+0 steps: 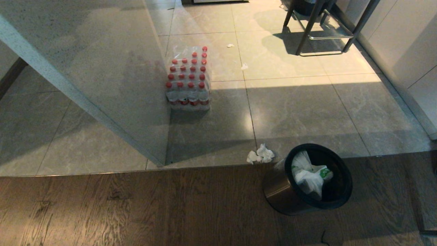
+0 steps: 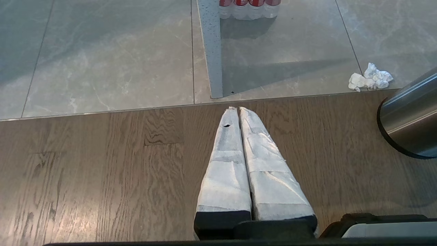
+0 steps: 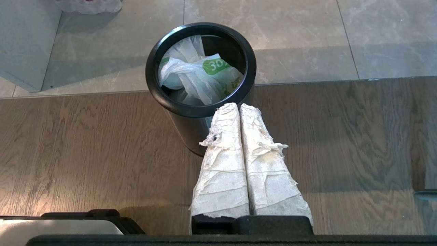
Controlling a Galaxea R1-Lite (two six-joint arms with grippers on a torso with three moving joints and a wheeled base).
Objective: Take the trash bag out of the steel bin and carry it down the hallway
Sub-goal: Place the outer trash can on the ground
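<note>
Nothing of the task looks done yet; the trash bag (image 3: 199,77) sits bunched inside the steel bin (image 1: 278,193), untouched, so the grasp, the lift and the carry down the hallway all remain. The right gripper (image 3: 238,106) hangs above the wooden floor (image 1: 136,208) with its jaws pressed together and empty; the bin stands just ahead of their tips, the bag within it slightly beyond and below. The left gripper (image 2: 238,109) likewise has its jaws closed on nothing, with the bin off to one side of them, well apart. The bag is thin, crinkly white plastic with green print; the bin is a brushed-steel cylinder with a black rim; the fingers (image 3: 222,160) are wrapped in frayed white tape. A crumpled tissue (image 1: 260,154) lies on the glossy stone tiles (image 1: 300,106) near the bin; a shrink-wrapped pack of bottles (image 1: 188,79) stands farther off.
</note>
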